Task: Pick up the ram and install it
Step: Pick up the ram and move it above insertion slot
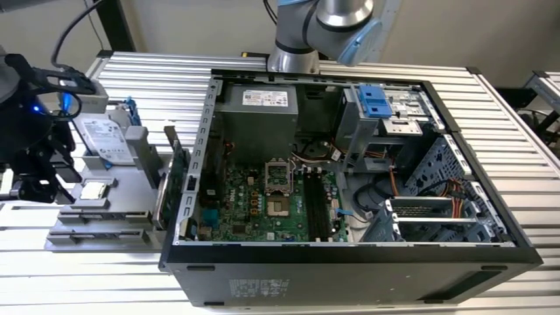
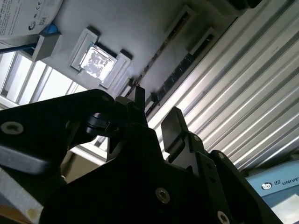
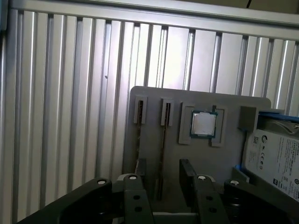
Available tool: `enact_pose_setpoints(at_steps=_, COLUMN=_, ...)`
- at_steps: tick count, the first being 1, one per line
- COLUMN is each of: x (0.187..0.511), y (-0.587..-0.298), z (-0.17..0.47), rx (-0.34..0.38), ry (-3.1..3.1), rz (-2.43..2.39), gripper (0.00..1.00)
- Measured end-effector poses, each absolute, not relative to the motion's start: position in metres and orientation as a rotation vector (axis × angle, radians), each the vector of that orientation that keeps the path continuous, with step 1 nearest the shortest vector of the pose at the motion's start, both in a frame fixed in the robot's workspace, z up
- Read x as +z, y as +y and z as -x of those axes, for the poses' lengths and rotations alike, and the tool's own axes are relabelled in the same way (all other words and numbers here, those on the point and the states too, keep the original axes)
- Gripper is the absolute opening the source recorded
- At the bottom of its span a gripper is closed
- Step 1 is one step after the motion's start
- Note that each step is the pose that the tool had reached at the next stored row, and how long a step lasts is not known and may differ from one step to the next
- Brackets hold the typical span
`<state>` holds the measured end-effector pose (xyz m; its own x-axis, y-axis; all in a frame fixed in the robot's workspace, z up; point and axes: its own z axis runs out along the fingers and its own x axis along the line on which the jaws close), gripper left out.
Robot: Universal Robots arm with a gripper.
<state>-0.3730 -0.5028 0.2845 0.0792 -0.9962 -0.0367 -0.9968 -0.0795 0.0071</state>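
- First wrist view: the tool [image 3: 163, 179] has its fingers apart and holds nothing. They line up either side of the ram [image 3: 162, 140] without touching it.
- The ram stands on edge in a slot of the grey holder [image 3: 224, 154] on the counter [image 3: 70, 116], with a second stick [image 3: 139, 140] just beside it.
- Step in hand, by my judgement: the approach to pick up, ram not yet lifted.
- A clean grip calls for fingers square across the thin board, clear of its neighbour.

- Arm [image 1: 326, 20] rises from its base at the exterior view's 12 o'clock.
- Gripper [image 1: 48, 190] hangs at 9 o'clock, pointing down.
- Fingers [image 3: 189, 179] stand parted.
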Motion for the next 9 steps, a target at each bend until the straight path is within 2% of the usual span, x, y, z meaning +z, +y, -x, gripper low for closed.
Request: enact_pose_setpoints(at_steps=9, x=0.268, y=-0.503, z=0.373, rx=0.049, ry=2.119, rz=2.293, gripper=1.0)
